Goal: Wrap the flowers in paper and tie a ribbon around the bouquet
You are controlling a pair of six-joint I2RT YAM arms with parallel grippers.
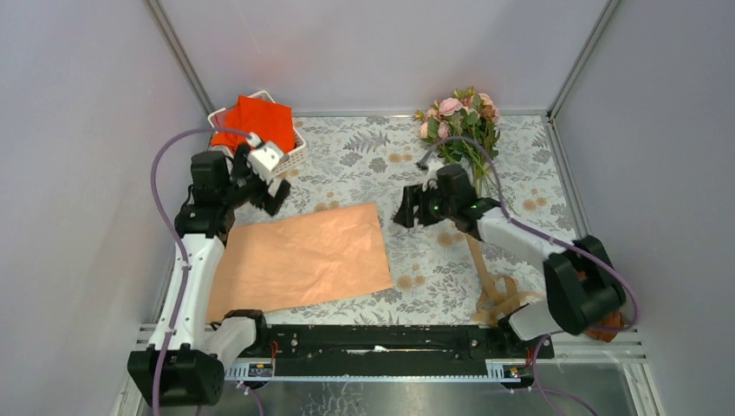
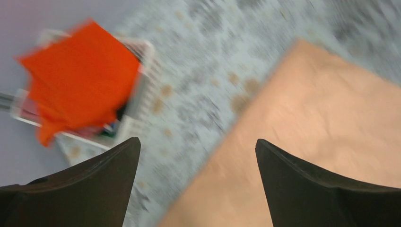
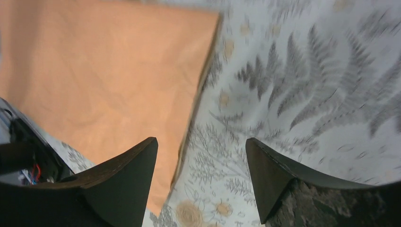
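The peach-orange paper [image 1: 303, 256] lies flat on the patterned tablecloth, left of centre. The pink flowers [image 1: 459, 121] lie at the back right, stems running toward the right arm. The tan ribbon [image 1: 494, 290] curls on the cloth near the right arm's base. My left gripper [image 1: 276, 192] hovers open above the paper's far left corner; its wrist view, blurred, shows the paper [image 2: 321, 123] under the right finger. My right gripper [image 1: 402, 212] is open just beyond the paper's far right corner, empty, with the paper's edge [image 3: 94, 80] below its left finger.
A white basket [image 1: 290, 160] holding a bright orange-red cloth [image 1: 256, 126] stands at the back left, also in the left wrist view [image 2: 80, 75]. A rust-brown cloth [image 1: 607, 328] lies by the right arm's base. Grey walls enclose the table.
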